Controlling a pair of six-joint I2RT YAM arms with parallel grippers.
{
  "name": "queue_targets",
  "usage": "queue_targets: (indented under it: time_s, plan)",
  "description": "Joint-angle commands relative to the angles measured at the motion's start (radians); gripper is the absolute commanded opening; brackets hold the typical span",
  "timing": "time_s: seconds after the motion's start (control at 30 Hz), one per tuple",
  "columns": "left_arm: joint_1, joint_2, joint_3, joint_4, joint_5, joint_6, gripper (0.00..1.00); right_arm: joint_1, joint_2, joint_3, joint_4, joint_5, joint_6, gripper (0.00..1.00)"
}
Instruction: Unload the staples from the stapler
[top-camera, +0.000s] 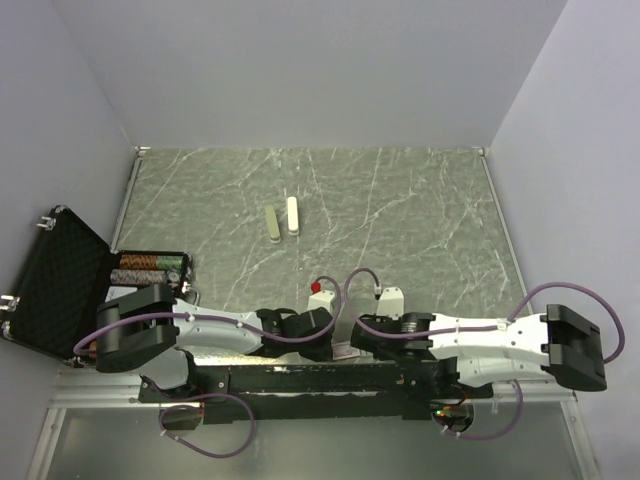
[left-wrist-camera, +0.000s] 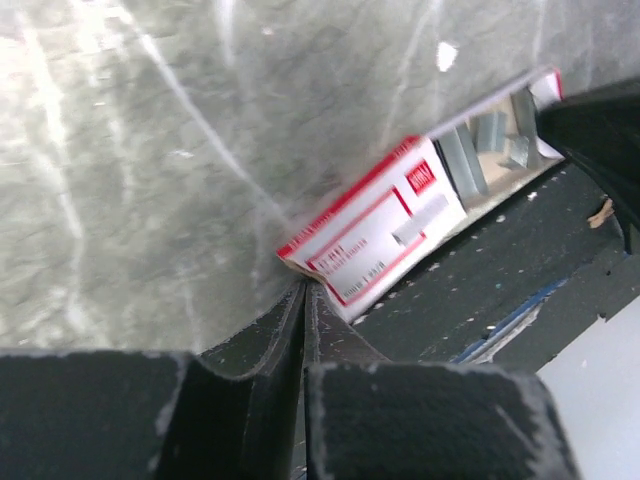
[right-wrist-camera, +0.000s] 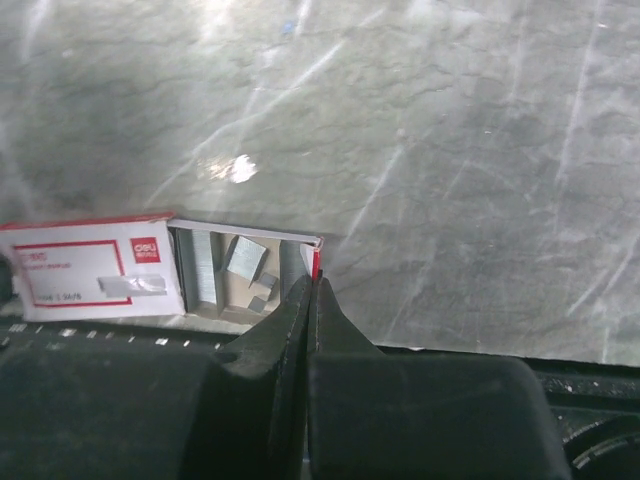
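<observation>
Lying in the slid-out tray of a red-and-white cardboard box (right-wrist-camera: 90, 270): the staples (right-wrist-camera: 200, 268), as loose silvery segments (one long strip, smaller bits beside it). Pressed together on the thin end flap, right gripper (right-wrist-camera: 310, 290) just at the tray's open end. Likewise closed, left gripper (left-wrist-camera: 305, 295) on the edge of the box's other end. Mid-table, side by side: pale green stapler (top-camera: 271, 222), white stapler (top-camera: 292, 214). At left, open black case (top-camera: 60, 290) with coloured stacks (top-camera: 150, 267), too small to identify.
</observation>
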Motion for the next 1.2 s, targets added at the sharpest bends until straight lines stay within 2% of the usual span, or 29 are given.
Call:
queue_targets:
  time_s: [0.0, 0.13, 0.43, 0.67, 0.8, 1.0, 1.17]
  plan:
    - [0.03, 0.002, -0.067, -0.228, -0.032, 0.056, 0.12, 0.012, -0.052, -0.021, 0.055, -0.023, -0.061, 0.0]
    - [0.036, 0.0, -0.062, -0.221, -0.023, 0.069, 0.11, 0.022, 0.004, -0.006, 0.092, -0.043, -0.093, 0.0]
    - [0.036, 0.02, -0.056, -0.188, -0.001, 0.05, 0.1, 0.032, 0.119, 0.032, 0.135, -0.052, -0.049, 0.0]
    - [0.036, 0.029, -0.033, -0.208, -0.01, 0.026, 0.1, 0.032, 0.123, 0.062, 0.151, -0.07, 0.005, 0.0]
    - [0.037, 0.023, -0.016, -0.219, -0.032, 0.01, 0.13, 0.031, 0.123, 0.085, 0.141, -0.061, 0.003, 0.0]
    - [0.125, -0.007, -0.036, -0.162, 0.013, 0.018, 0.09, 0.023, 0.149, 0.124, 0.166, -0.052, -0.034, 0.0]
    - [0.181, -0.021, 0.002, -0.172, -0.021, 0.058, 0.1, -0.029, 0.191, 0.128, 0.256, -0.083, -0.084, 0.0]
